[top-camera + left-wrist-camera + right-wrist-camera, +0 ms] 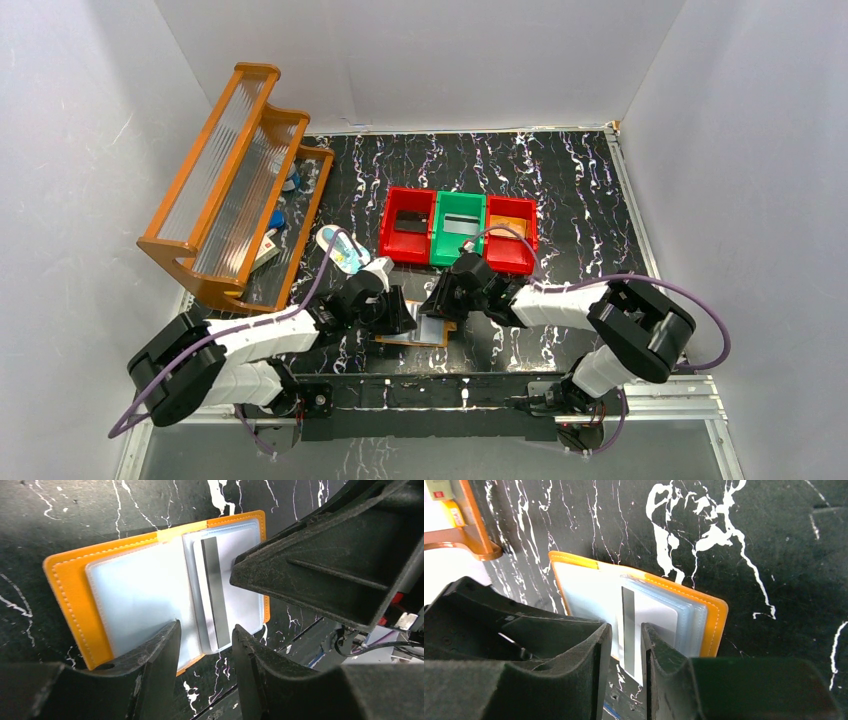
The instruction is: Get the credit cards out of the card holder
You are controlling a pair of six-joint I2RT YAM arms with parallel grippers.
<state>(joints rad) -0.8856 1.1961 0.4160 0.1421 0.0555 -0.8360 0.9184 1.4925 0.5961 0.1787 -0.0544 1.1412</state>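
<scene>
The orange card holder [65, 590] lies open and flat on the black marbled table, near the front edge between both arms [392, 338]. A pale credit card [212, 595] with a grey stripe sticks partly out of its clear sleeves, toward the holder's middle fold. My left gripper [205, 627] hovers open at the holder's near edge, with nothing between its fingers. My right gripper [626, 627] stands over the card from the other side, its jaws a little apart, the striped end showing in the gap. One of its fingers [300, 565] rests against the right sleeve page.
Three bins stand in a row behind the holder: red [408, 225], green [458, 228], red [510, 235]. A wooden rack [235, 185] leans at the back left. A pale oval item [340, 250] lies beside the left arm. The table's front rail [430, 385] runs close below the holder.
</scene>
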